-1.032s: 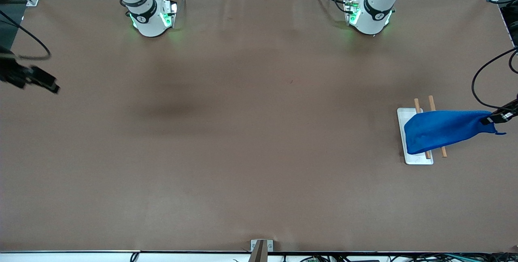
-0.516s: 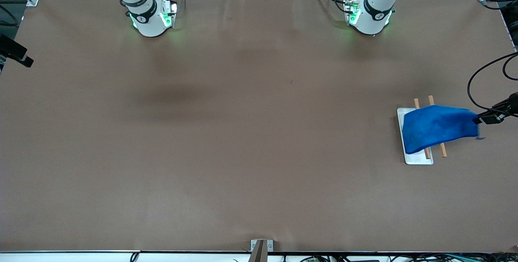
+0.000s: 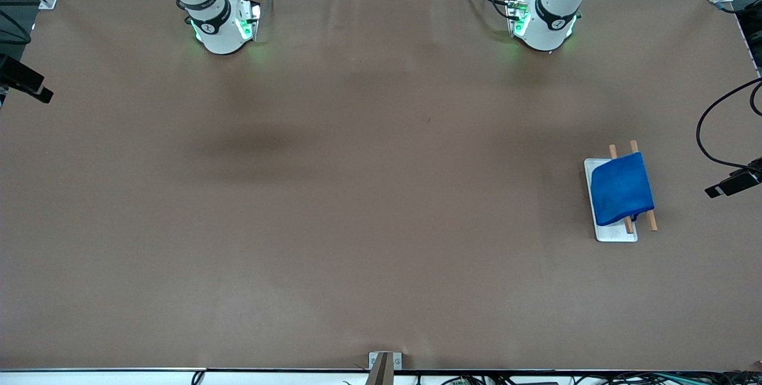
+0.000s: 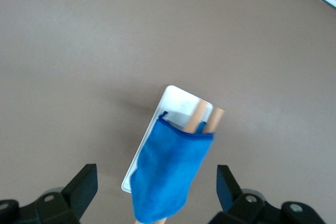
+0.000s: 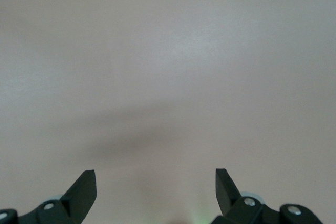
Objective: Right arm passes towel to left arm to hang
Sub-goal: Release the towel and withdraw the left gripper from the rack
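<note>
Towel (image 3: 621,188) is draped over the rack's two wooden rods (image 3: 642,185), at the left arm's end of the table. I see it folded over both rods, rod ends poking out on either side of the cloth. White rack base (image 3: 614,234) sits under it, flat on the brown table (image 3: 357,194). From the left wrist view the towel (image 4: 167,177) hangs down over the rods (image 4: 205,120), with the white base (image 4: 176,100) showing beside it.

Left gripper (image 3: 733,182) is up in the air over the table edge at the left arm's end, well apart from the towel, nothing in it. In its wrist view I see the left gripper (image 4: 157,190) with jaws spread wide and empty, towel showing between the fingertips but not touching them.

Right gripper (image 3: 24,84) is parked over the table edge at the right arm's end, waiting. Wrist view shows the right gripper (image 5: 156,190) with jaws wide apart, holding nothing, only bare table under it.

Both arm bases glow green: right arm (image 3: 217,25), left arm (image 3: 545,19).
</note>
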You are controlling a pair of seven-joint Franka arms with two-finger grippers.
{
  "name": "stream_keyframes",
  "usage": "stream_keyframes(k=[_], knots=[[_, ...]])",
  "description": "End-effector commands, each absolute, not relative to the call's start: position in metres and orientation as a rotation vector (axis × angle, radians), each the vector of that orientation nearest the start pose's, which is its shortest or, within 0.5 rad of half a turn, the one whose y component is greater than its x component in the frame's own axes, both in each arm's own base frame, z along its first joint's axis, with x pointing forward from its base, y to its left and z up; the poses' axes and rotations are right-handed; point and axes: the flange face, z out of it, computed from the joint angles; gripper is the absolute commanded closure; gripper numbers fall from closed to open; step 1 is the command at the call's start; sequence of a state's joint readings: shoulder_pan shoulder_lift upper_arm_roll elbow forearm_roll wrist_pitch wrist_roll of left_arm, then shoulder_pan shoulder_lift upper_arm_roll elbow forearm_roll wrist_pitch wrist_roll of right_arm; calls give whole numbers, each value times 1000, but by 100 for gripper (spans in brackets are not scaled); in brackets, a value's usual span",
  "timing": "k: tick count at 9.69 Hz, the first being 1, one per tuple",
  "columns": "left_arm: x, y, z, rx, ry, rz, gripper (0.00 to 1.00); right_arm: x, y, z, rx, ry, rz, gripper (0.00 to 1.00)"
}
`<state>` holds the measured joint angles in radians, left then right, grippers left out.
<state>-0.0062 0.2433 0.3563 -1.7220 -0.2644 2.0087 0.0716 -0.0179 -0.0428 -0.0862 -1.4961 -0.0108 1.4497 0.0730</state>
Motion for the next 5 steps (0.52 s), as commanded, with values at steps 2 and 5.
stream_keyframes(k=[2, 5], knots=[[597, 93, 517, -3154, -183, -192, 0, 526, -58, 675, -3139, 270, 3, 0], [565, 43, 591, -3162, -47, -163, 0, 527, -57, 674, -3138, 265, 8, 0]])
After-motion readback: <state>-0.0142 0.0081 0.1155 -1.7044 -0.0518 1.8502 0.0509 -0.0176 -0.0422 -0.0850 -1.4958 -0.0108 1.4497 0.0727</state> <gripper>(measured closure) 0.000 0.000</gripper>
